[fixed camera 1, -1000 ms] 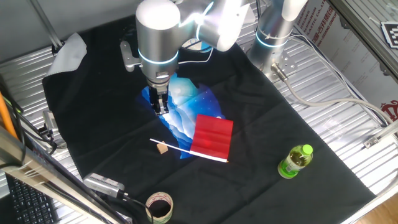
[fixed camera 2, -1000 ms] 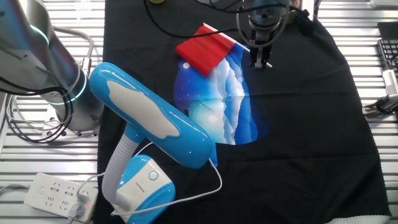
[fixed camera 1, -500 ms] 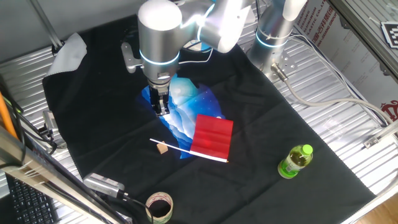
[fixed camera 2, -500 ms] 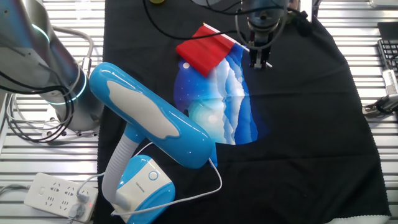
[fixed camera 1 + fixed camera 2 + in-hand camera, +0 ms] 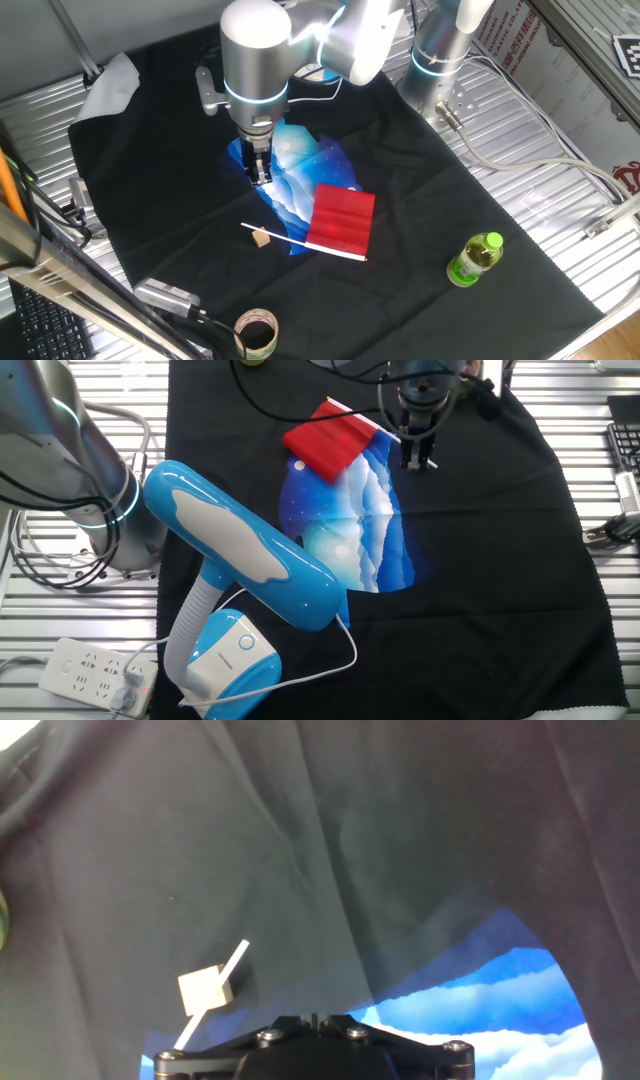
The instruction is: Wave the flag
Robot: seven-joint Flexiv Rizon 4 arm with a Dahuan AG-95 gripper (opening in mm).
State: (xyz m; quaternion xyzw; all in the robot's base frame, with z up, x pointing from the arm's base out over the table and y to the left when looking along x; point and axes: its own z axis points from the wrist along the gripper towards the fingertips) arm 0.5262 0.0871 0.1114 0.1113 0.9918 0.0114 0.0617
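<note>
The flag (image 5: 342,222) lay flat on the black table cover (image 5: 430,180), its red cloth partly over the blue-and-white patterned cloth (image 5: 300,165). Its thin white stick (image 5: 285,239) ran along the cloth's near edge in one fixed view, the bare end propped by a small tan block (image 5: 262,238). The gripper (image 5: 261,172) hung above the patterned cloth's edge, near that bare end but apart from it, holding nothing. Its fingers appeared close together, though whether they met I could not tell. In the hand view the stick's tip (image 5: 232,963) pointed slantwise away from the hand. I judged the coming move turned on lining the fingers across that slanted axis.
</note>
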